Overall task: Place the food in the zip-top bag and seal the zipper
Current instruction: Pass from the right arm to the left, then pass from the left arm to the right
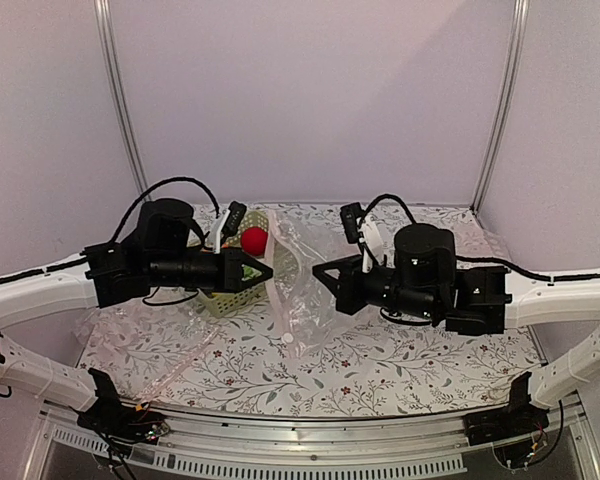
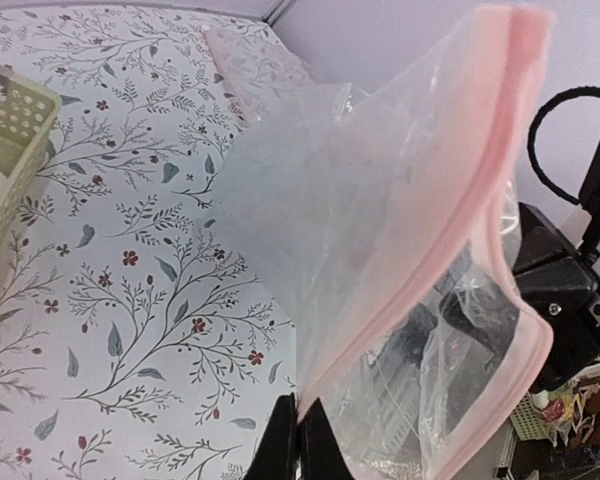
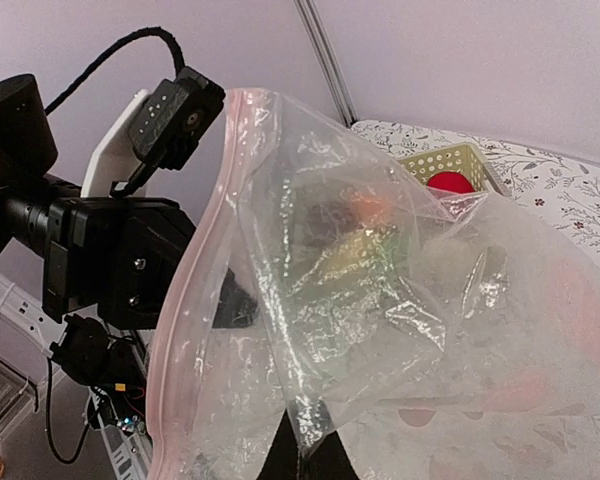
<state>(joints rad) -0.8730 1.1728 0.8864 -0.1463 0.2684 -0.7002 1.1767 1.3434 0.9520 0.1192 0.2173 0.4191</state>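
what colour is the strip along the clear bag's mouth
Pale pink. The strip on the bag shows best in the left wrist view.

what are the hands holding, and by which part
Both hold the large clear plastic zip-top bag: the left hand pinches its pale pink mouth strip; the right hand pinches clear film near the mouth, exact spot unclear.

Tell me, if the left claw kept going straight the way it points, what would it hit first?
The left gripper pinches the zip-top bag, so that clear plastic comes first; behind it, probably the right gripper, though depth is unclear.
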